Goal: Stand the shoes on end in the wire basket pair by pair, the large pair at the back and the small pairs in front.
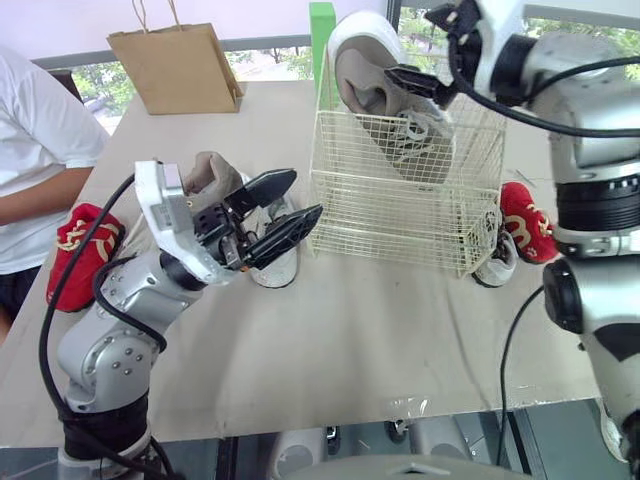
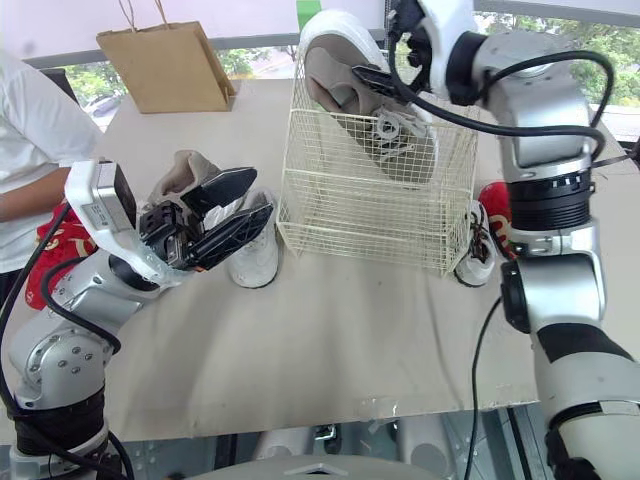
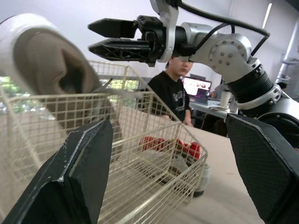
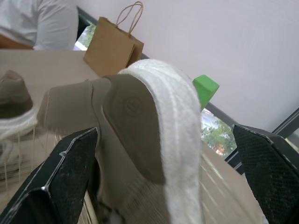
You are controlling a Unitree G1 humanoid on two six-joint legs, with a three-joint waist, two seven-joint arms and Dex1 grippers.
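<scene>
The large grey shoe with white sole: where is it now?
The large grey shoe stands heel up, leaning, inside the cream wire basket, right of centre in the head views.

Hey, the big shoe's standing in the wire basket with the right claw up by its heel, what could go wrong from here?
The large beige shoe leans in the wire basket, heel above the rim; the open right claw around its heel might snag and tip it. The open left claw is close to the basket wall and could shove the basket while reaching for the second large shoe.
</scene>
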